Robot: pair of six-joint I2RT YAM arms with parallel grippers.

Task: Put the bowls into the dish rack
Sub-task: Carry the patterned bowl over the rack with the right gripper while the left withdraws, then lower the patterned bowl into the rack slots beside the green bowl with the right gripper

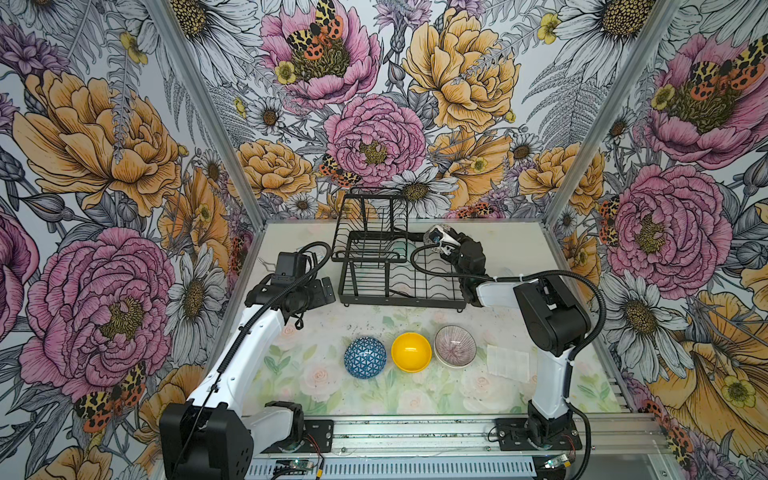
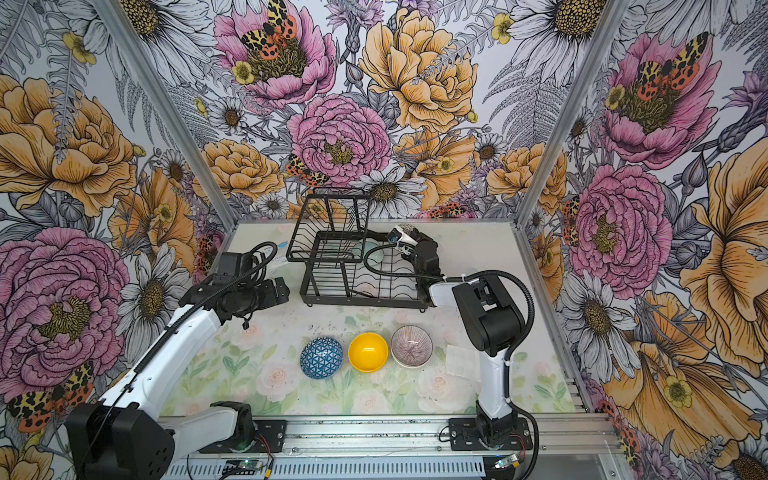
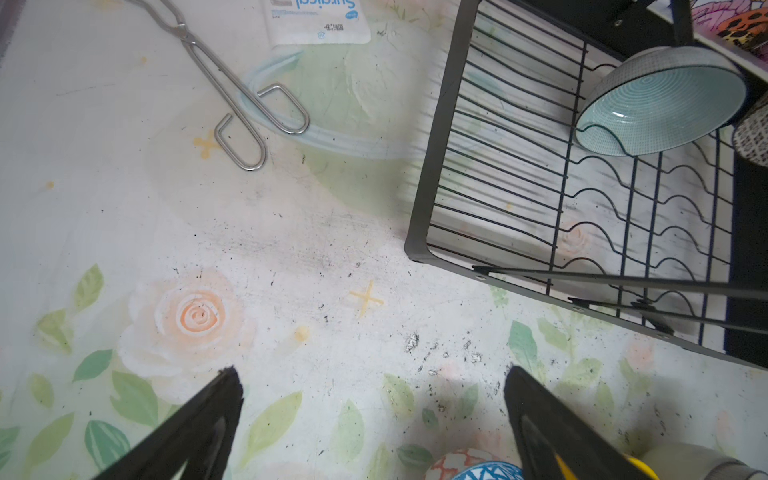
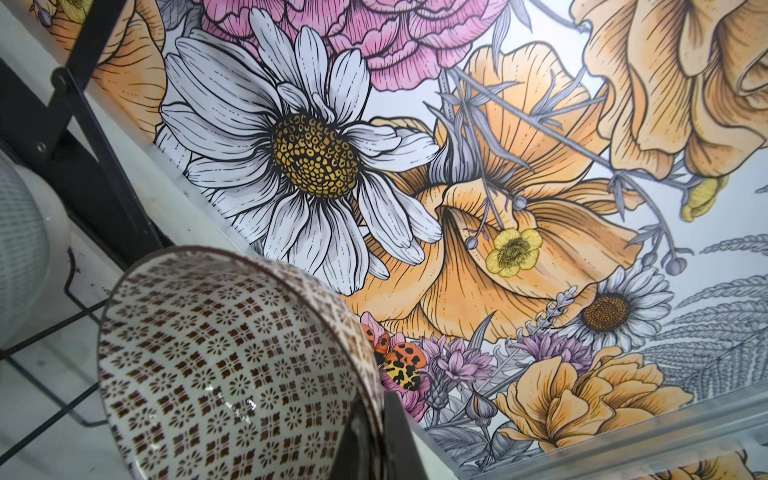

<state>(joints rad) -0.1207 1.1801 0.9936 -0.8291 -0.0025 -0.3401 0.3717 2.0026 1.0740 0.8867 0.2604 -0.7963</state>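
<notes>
Right gripper [image 1: 444,245]: clamped on the rim of the patterned bowl [image 4: 224,365], over the rack's far right end. The right wrist view shows one finger [image 4: 365,436] across the rim and the brown-on-white grid inside the bowl. The top views show only its speckled outside.
Left gripper [image 3: 372,374]: jaws wide apart and holding nothing, above bare table [image 3: 124,208] just left of the rack.
Teal bowl [image 3: 660,99]: tipped on its edge in the rack's far slots, just beside the patterned bowl. It is plain in the left wrist view. In both top views it is a pale glimpse behind wires, and the right wrist view shows only its ribbed outside.
Rack [image 1: 399,302]: at the table's far middle, with the raised basket tier on its left part.
Blue bowl [image 1: 365,357], yellow bowl [image 1: 411,351], pink bowl [image 1: 455,345]: side by side on the table in front of the rack. All three are open side up. The whole row shows only in the top views; the left wrist view catches slivers of blue and yellow.
Tongs [image 3: 241,95], packet [image 3: 320,20]: on the table left of the rack, clear only in the left wrist view.
</notes>
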